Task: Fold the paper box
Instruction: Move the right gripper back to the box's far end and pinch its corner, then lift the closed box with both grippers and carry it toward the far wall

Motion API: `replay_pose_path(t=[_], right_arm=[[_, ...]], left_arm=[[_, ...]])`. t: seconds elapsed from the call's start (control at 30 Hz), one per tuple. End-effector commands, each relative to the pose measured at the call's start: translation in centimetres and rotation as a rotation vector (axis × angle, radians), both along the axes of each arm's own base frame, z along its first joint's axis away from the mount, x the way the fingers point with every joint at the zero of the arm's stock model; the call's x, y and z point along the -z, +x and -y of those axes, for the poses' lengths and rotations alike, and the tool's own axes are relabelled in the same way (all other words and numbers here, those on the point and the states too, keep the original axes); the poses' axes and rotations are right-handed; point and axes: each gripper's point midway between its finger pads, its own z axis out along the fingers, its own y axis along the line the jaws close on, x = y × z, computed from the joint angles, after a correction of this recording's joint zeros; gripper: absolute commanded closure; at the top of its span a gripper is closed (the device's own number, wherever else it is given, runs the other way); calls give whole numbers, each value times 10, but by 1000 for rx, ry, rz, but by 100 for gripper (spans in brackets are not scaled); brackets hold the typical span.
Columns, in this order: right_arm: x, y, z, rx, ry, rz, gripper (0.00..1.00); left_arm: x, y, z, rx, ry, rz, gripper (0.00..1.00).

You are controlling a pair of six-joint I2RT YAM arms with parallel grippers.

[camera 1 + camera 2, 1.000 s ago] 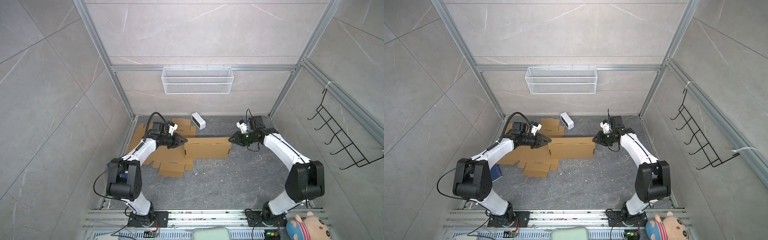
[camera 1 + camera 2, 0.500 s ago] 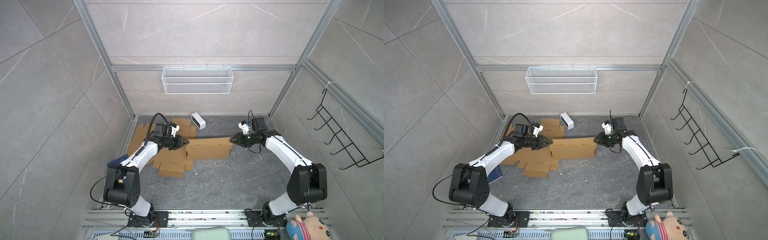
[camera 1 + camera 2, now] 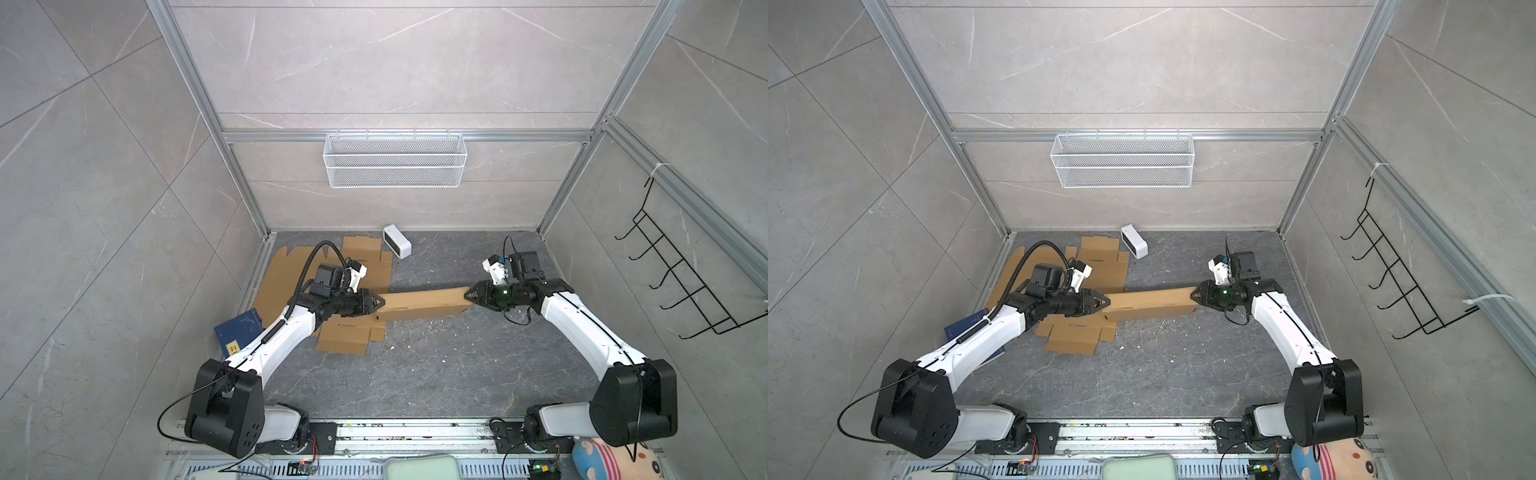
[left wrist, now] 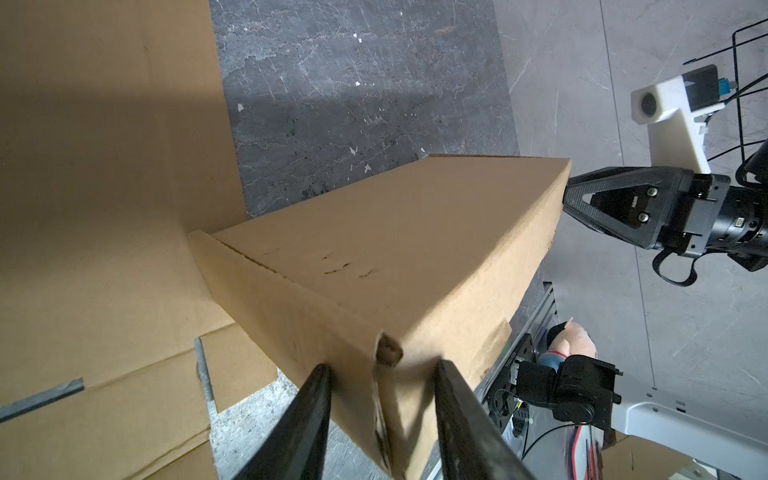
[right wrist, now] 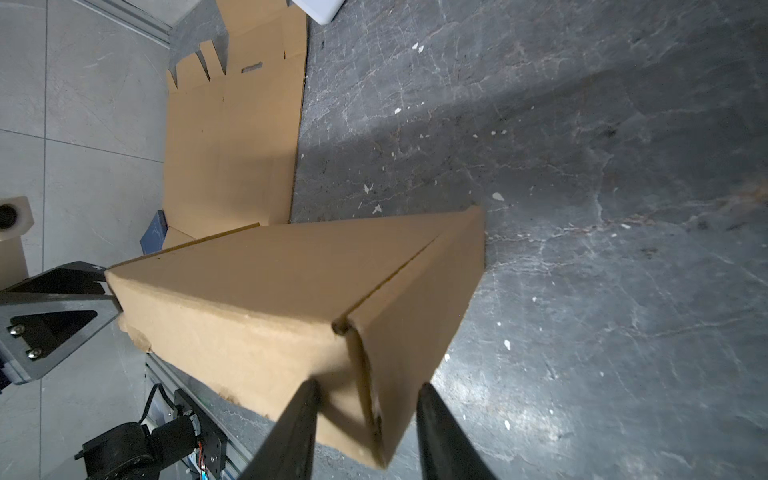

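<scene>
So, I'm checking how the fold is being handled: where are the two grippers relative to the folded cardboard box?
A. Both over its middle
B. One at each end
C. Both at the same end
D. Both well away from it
B: in a top view the left gripper sits at one end of the folded box and the right gripper at the opposite end.

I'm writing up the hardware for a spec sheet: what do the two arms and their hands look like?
The left arm and right arm have white links and black joints. The left hand and right hand are black with tapered triangular fingers. A ribbed black cable loops over the left arm.
</scene>
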Motion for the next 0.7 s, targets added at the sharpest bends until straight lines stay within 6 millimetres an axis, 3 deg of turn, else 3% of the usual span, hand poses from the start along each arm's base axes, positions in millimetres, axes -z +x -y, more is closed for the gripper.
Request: replay_pose_path(t=[0.0,0.3,0.43,0.53,0.67], right_arm=[[23,-25,1,-25,-33,-87,55],[16,-45,6,-32,-42,-72,40],[18,-49,7,-31,-37,-83,34],[26,-47,14,-8,-67,-91,31],[54,-37,21,24,-120,-143,31]], left_arm=[[13,-17,4,18,30,-29,53],[5,-40,1,9,27,-24,33],[5,-43,-1,-1,30,-39,29],[15,-40,-4,-35,52,-73,27],[43,-39,5,-66,102,-128,27]])
